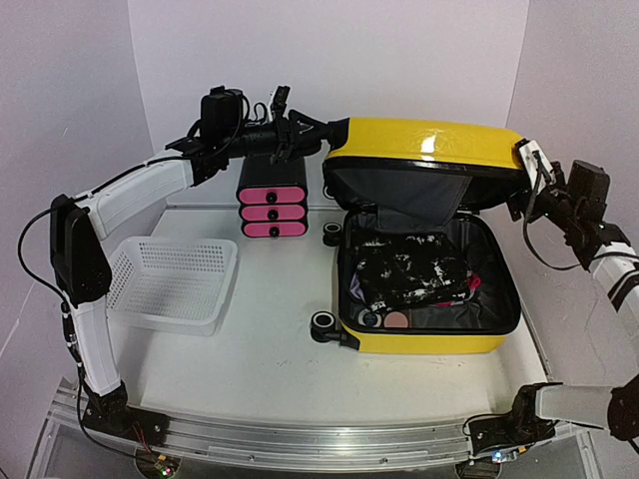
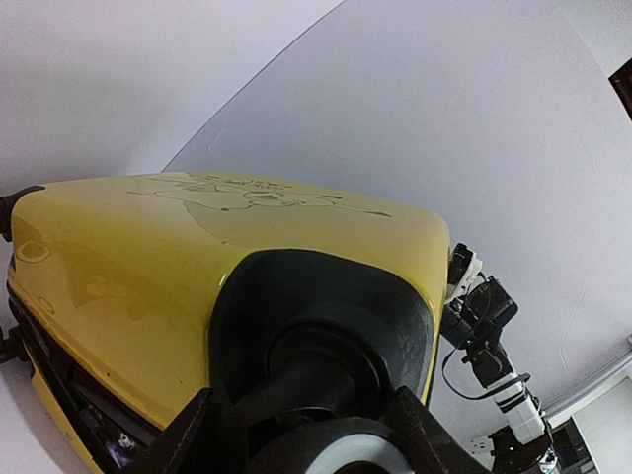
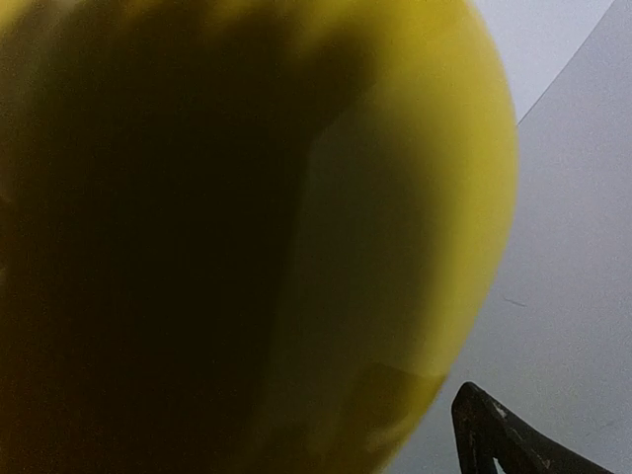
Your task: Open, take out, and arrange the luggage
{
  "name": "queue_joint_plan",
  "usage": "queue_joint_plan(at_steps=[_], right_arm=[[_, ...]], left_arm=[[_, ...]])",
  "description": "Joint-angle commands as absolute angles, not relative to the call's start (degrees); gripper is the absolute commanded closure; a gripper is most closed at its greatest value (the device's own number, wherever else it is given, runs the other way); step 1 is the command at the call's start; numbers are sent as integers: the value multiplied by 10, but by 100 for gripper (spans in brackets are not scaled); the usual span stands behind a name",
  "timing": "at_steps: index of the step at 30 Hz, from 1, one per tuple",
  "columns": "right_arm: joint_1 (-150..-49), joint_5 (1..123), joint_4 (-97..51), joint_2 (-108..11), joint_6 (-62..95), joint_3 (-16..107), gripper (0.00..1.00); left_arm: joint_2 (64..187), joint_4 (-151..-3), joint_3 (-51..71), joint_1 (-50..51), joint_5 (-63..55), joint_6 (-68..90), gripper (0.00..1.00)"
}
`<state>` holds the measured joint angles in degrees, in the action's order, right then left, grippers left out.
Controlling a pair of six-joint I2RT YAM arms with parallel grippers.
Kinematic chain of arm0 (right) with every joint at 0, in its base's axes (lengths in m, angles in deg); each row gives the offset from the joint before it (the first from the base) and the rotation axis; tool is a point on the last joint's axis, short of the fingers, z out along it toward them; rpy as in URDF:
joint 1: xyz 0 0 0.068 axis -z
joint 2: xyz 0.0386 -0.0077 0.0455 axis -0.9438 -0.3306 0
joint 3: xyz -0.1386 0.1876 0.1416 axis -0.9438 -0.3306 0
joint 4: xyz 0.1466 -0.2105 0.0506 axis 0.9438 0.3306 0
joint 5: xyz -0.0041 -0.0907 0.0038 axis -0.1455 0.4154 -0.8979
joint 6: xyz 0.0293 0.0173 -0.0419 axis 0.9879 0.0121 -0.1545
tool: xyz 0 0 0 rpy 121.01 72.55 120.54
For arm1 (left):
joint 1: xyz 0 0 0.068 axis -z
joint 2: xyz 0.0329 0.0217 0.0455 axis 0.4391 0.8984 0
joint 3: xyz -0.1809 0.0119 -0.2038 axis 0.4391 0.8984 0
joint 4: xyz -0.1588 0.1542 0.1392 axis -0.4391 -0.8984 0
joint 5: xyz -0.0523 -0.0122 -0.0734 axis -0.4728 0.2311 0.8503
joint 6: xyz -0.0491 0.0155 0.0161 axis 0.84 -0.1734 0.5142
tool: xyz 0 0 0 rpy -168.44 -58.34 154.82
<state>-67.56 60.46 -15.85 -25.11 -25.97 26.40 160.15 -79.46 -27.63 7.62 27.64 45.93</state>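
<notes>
Far left of the luggage sits the white basket, then the pink-fronted drawer box, just beside its lid. The left gripper is half closed around the lid's corner wheel. The lid slants part-way open, the base flat on the table, load inside. That hard shell looks stiff but glossy, likely slippery, so wheels and rim are the better holds, I'd say. At the lid's right end, the right gripper is spread wide, clamping nothing visible.
</notes>
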Motion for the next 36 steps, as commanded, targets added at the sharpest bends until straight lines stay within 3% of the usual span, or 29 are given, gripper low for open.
queue_joint_plan(at_steps=[1,4,11,13,16,19,26,32,36], right_arm=[[-670,582,-274,-293,-177,292,12],[-668,531,-303,-317,-147,300,31],[-668,538,-375,-369,-68,321,58],[-668,535,-385,-379,-59,332,71],[-668,544,-389,-391,-46,348,100],[-668,580,-390,-398,-10,363,100],[-668,694,-315,-431,78,438,100],[-668,777,-266,-486,91,515,100],[-668,826,-224,-543,108,597,100]], left_arm=[[1582,-709,-340,60,236,464,89],[1585,-709,-343,59,234,467,88],[1590,-709,-350,59,230,475,89],[1591,-710,-351,59,229,478,86],[1588,-710,-345,59,219,479,78],[1583,-710,-336,59,207,474,64],[1511,-710,-264,59,147,363,8],[1352,-730,-82,54,18,173,4],[1292,-767,21,55,-13,161,5]])
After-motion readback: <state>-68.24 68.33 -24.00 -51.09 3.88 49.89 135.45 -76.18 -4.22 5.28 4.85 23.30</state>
